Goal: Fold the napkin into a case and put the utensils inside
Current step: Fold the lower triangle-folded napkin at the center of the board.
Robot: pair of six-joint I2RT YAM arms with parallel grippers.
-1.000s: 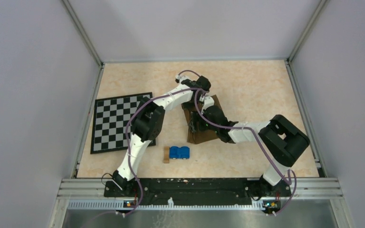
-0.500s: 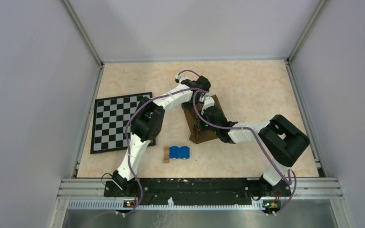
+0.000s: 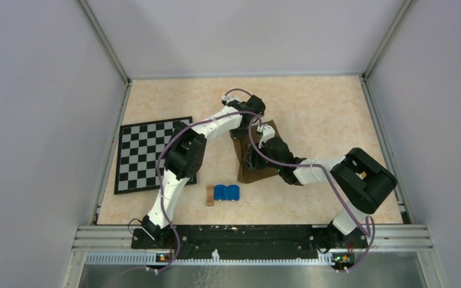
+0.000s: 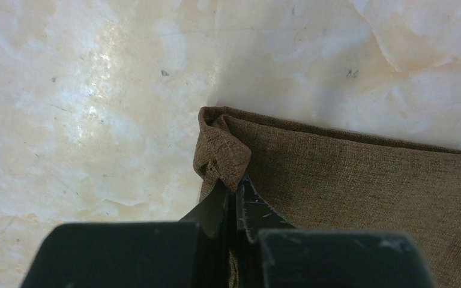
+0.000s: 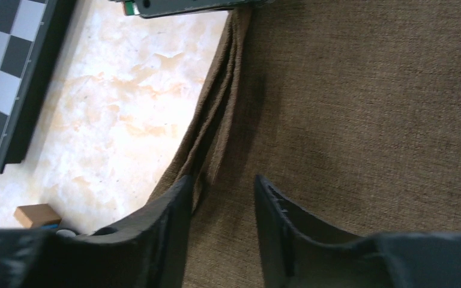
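Beige marbled tabletop (image 3: pixel 312 102): left hand (image 4: pixel 235 193) pinches napkin (image 4: pixel 366 180) corner.

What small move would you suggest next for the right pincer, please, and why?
Probably close the right pincer on the layered edge of the napkin: its jaws stand apart over that edge, while the left pincer pinches a corner.

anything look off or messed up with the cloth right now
Yes. The napkin corner is crumpled into a wad where the left gripper pinches it, and its folded edge stands up in loose ridges beside the open right gripper instead of lying flat.
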